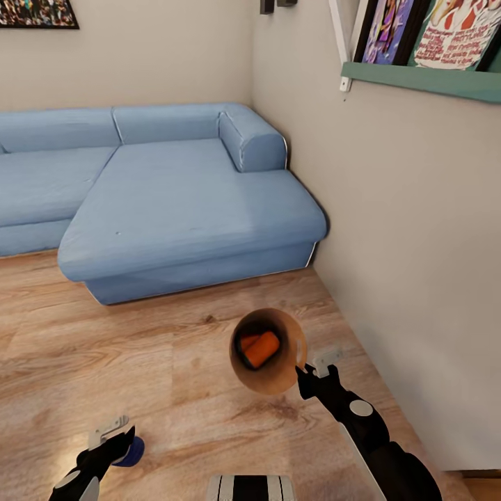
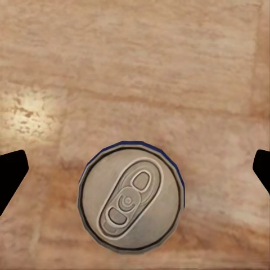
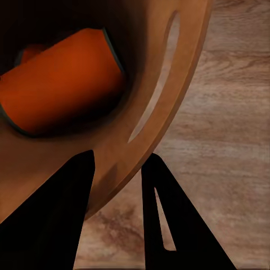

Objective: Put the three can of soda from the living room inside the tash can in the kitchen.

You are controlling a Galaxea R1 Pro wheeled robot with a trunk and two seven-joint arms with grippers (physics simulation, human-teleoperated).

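Standing between left claw (image 2: 135,174) fingers, blue can (image 2: 131,197)

No word, brand or number can be made out; the poster (image 1: 459,31) on the green shelf (image 1: 424,80) carries red lettering too blurred to read; the blue can's top (image 2: 130,197) bears only its embossed tab, no writing.

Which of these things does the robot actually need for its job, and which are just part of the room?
Needed for the job:
- wooden bin, gripped at its rim by the right gripper
- orange can lying inside the bin
- blue can upright on the floor, under the open left gripper

Just part of the room:
- blue sofa
- wall shelf with pictures
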